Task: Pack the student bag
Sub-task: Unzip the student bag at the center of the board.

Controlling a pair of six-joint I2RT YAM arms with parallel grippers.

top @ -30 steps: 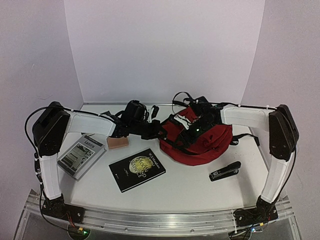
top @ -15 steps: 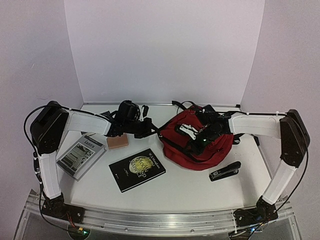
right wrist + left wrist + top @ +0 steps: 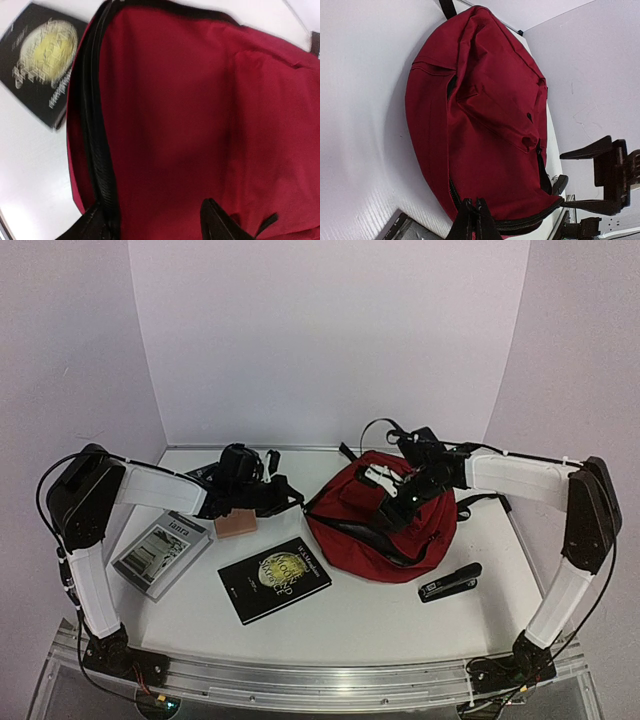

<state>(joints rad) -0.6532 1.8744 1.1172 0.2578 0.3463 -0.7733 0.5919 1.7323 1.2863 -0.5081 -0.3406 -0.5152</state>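
The student bag (image 3: pixel 375 530) is a dark red backpack lying on the white table, right of centre. It fills the left wrist view (image 3: pixel 485 115) and the right wrist view (image 3: pixel 200 110). My left gripper (image 3: pixel 290 502) is at the bag's left edge. In its wrist view the gripper (image 3: pixel 472 220) has its fingers pressed together on the bag's black zipper edge. My right gripper (image 3: pixel 398 502) hovers over the top of the bag. In its wrist view the gripper (image 3: pixel 157 225) is open wide above red fabric, one finger beside the black zipper (image 3: pixel 97 130).
A black book with a gold moon (image 3: pixel 274 578) lies in front of the bag and shows in the right wrist view (image 3: pixel 42 60). A grey booklet (image 3: pixel 163 550) lies at the left, a tan block (image 3: pixel 236 526) beside it, and a black stapler (image 3: pixel 450 582) at the front right.
My left gripper has drawn back to the left and the bag's left edge has come with it. The bag lies wider and flatter. My right gripper has shifted slightly over the bag's top.
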